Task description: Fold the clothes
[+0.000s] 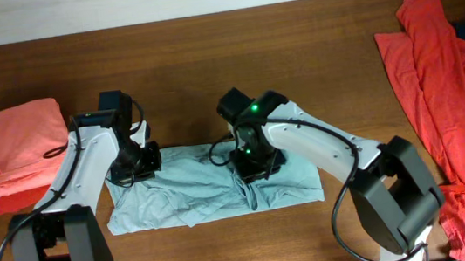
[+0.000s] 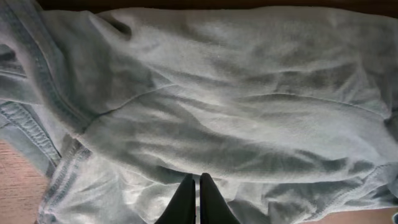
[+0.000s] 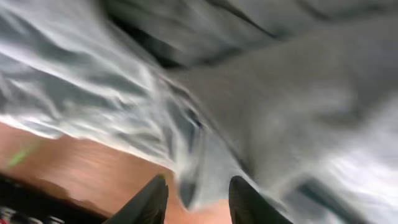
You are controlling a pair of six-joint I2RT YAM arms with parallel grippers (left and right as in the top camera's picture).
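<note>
The pale grey-blue T-shirt [image 1: 196,192] lay at the front centre of the table [image 1: 206,54], gathered into a creased horizontal band. The fold was judged partly made and not yet squared. The left gripper [image 2: 198,200] sat at the band's left end with jaws closed; whether cloth was pinched between them could not be told. The right gripper [image 3: 199,190] stood over the mid-right part, jaws apart, apparently holding nothing, though that view was blurred. The next move called for a firm edge grasp and a flattening pull. A folded salmon-pink garment [image 1: 11,151] lay left; red garments [image 1: 449,106] lay loose at the right.
</note>
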